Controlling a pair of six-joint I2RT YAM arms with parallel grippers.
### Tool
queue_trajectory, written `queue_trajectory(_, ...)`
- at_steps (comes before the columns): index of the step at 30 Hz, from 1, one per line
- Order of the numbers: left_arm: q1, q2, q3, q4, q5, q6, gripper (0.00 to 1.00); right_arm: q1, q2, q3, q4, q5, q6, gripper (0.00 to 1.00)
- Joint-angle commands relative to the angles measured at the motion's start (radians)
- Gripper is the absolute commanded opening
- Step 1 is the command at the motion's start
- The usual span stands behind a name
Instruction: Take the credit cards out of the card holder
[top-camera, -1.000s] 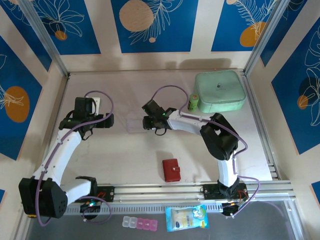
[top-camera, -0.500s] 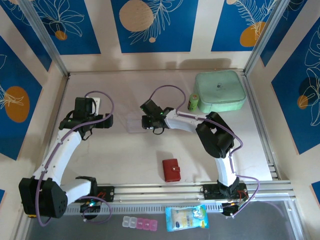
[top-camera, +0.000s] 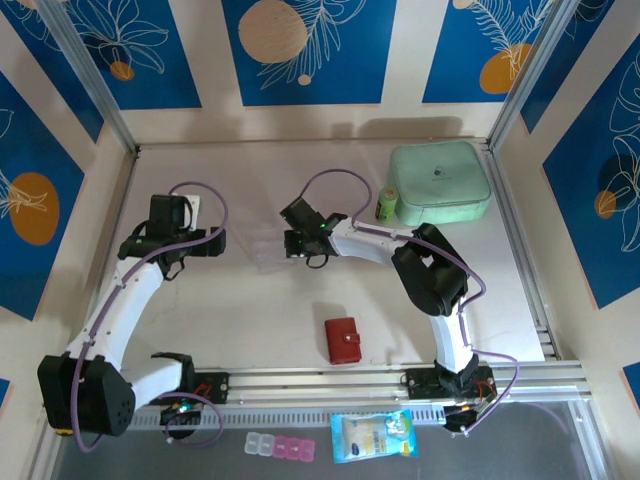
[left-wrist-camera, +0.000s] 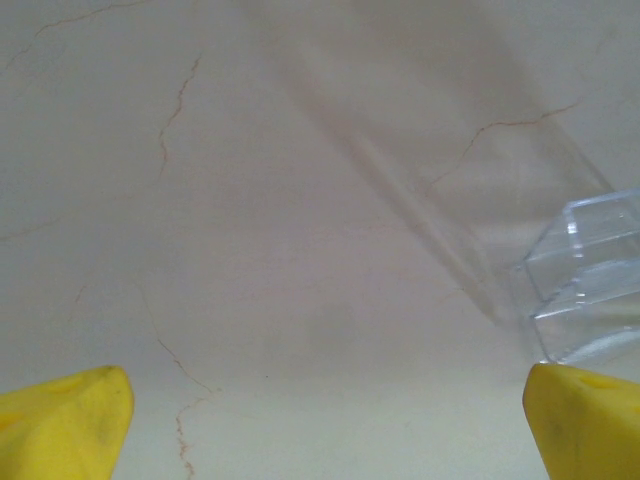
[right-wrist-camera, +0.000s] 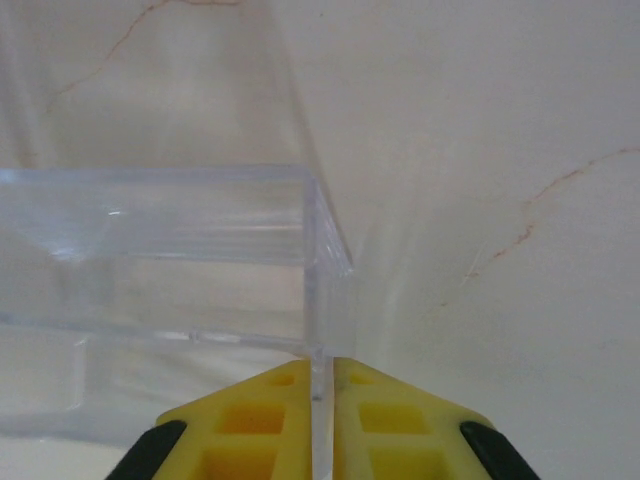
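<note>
Card holder (top-camera: 343, 341) lies shut at 6 o'clock on the bench (top-camera: 250, 310) from above, well apart from both arms; right gripper (top-camera: 297, 245) meets the clear tray (top-camera: 266, 250) mid-bench, left gripper (top-camera: 218, 242) at its 9 o'clock. Left wrist: left gripper (left-wrist-camera: 320, 420) spread wide, empty. Right wrist: right gripper (right-wrist-camera: 320, 385) clenched on the clear tray (right-wrist-camera: 180, 250) by its thin wall; so narrow a pinch could slip, tipping it.

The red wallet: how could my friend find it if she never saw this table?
On the pale marbled table, look at the near edge, just past the metal rail. About halfway along it lies the small closed red leather-like folding wallet. It is the only red thing there; the mint-green rectangular case and the clear plastic tray sit farther back.
</note>
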Motion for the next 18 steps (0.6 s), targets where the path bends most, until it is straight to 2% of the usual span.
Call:
queue_trajectory(1,0.002,-0.006,-0.011,-0.004,-0.021,0.014,1.00,-0.017,-0.030,0.019,-0.051,0.031,-0.002,0.10)
queue_trajectory(18,0.002,0.008,-0.010,0.000,-0.012,0.009,1.00,-0.165,-0.138,-0.059,-0.122,0.090,-0.089,0.09)
